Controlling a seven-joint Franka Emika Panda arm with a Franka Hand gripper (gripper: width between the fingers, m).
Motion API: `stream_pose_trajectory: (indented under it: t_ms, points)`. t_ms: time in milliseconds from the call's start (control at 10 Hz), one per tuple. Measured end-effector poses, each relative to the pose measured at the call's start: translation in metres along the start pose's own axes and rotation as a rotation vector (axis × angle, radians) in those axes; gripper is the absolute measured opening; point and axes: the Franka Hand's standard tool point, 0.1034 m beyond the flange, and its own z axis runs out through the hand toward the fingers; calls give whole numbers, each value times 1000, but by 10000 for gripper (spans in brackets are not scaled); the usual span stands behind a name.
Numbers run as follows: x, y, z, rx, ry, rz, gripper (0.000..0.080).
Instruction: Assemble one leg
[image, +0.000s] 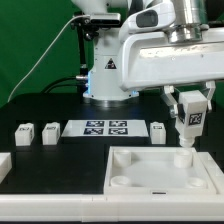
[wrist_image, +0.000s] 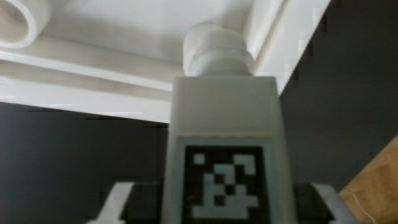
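Note:
My gripper (image: 191, 103) is shut on a leg (image: 190, 122), a white block with a black-and-white tag, and holds it upright. The leg's round lower end hangs above the front right corner of the big white tray-like piece (image: 150, 182). It is not seated in a socket. In the wrist view the leg (wrist_image: 222, 120) fills the middle between my fingers (wrist_image: 121, 200), its tag facing the camera and its round tip above the tray piece (wrist_image: 89, 80). Three more legs lie on the table: two at the exterior view's left (image: 23, 133) (image: 50, 131), one (image: 159, 129) beside the marker board.
The marker board (image: 108, 128) lies flat behind the tray piece. The arm's base (image: 105, 75) stands at the back. Another white part (image: 3, 166) shows at the exterior view's left edge.

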Motion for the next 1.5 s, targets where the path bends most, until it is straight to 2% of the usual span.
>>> stream_pose_trajectory:
  t_ms: [200,400,500,600,700,1000,1500]
  points:
    - [4,0,14,-2,42,2,290]
    - [5,0,14,-3,48,2,290]
    - [9,4,12,-23,152,-8,290]
    - [2,4,15,-30,190,-8,290]
    - [-3,1,16,-28,181,-11,290]
    - [1,2,19,-28,184,-10,290]
    - [-1,3,40,-23,172,-3,290]
